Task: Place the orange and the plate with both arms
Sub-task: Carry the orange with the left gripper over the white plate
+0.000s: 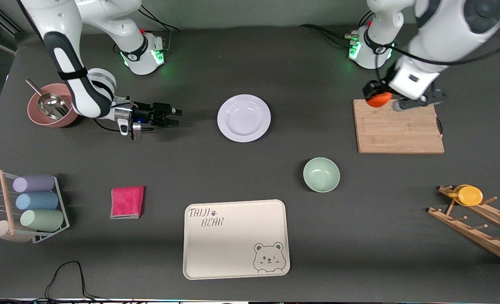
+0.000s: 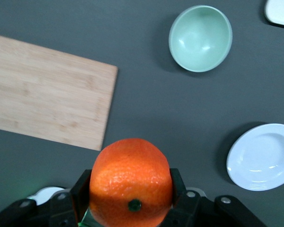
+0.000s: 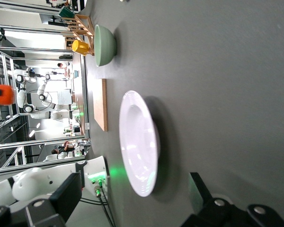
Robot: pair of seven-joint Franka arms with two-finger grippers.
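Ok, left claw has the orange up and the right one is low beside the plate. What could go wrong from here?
1. The orange is round and held only at its sides by the left claw above the cutting board; a jolt might let it slip and roll.
2. The plate lies flat with a thin rim; the open right claw, level with the table, may push it instead of gripping.
3. If both arms head for the plate, they might collide.

Two glossy white jointed arms with dark grey elbow bands; round white bases lit green, black cables trailing. Black two-finger left gripper [image 1: 379,93]; black right gripper [image 1: 175,117], silver wrist collar.
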